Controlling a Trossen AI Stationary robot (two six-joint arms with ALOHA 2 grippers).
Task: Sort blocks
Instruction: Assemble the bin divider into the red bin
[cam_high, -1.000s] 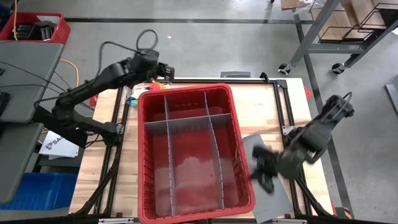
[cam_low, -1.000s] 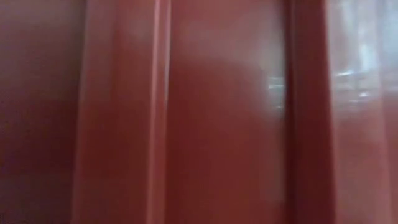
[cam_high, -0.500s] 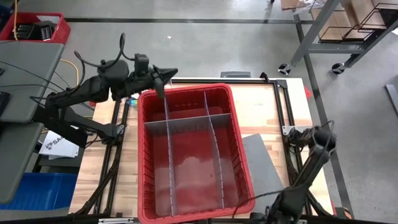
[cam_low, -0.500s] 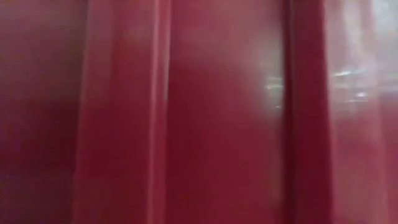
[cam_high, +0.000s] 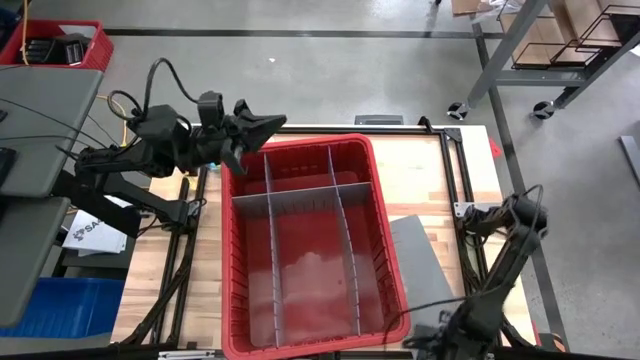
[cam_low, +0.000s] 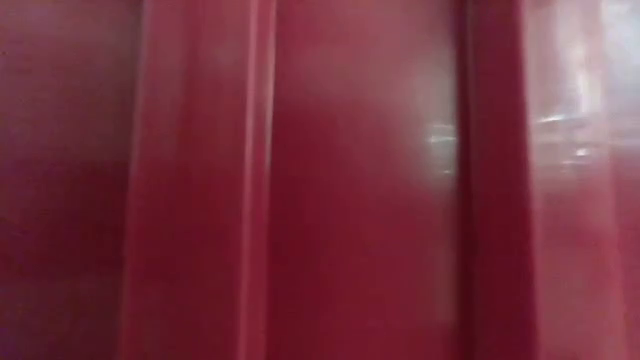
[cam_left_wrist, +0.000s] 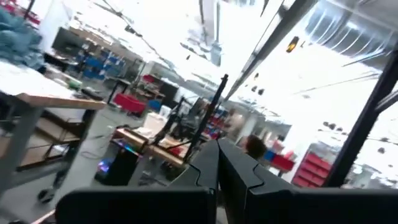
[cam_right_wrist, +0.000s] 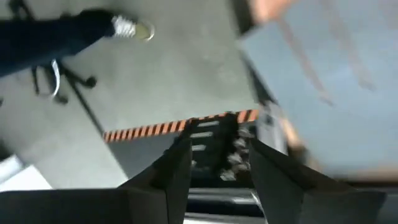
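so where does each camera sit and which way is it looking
high: overhead, looking straight down on the large red plastic bin; both arms show.
low: at table height, filled by a red wall.
left wrist: looks into the room past the shut left end effector.
right wrist: looks at the floor past the open right end effector.
High and right wrist share the flat grey sheet.

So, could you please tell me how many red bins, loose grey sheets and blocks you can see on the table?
Red bin: 1
Loose grey sheet: 1
Blocks: 0 in view
Total: 2
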